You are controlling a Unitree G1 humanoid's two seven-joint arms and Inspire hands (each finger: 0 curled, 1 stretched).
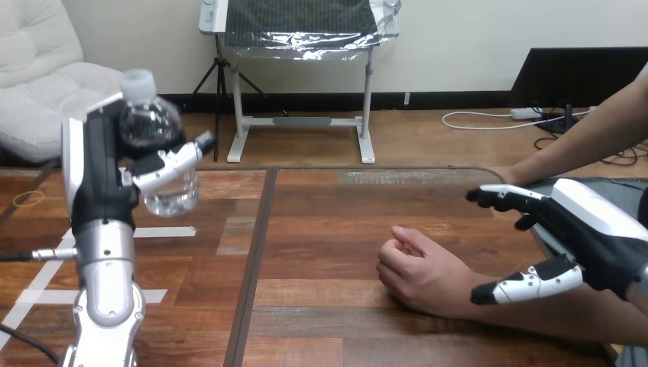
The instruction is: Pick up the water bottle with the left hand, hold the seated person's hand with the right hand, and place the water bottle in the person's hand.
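Pickup looks done: the left hand (95, 172) has its fingers (172, 162) curled round the water bottle (153, 126), which is upright and lifted clear of the table (321, 214) at its left side. Both later steps look undone. The right hand (592, 229) hovers with fingers straight and thumb spread apart, gripping nothing, just over the person's forearm (550, 317); whether they touch I cannot tell. The person's hand (416, 271) rests on the table, loosely closed, well apart from the bottle. No label or writing can be read on the clear, white-capped bottle.
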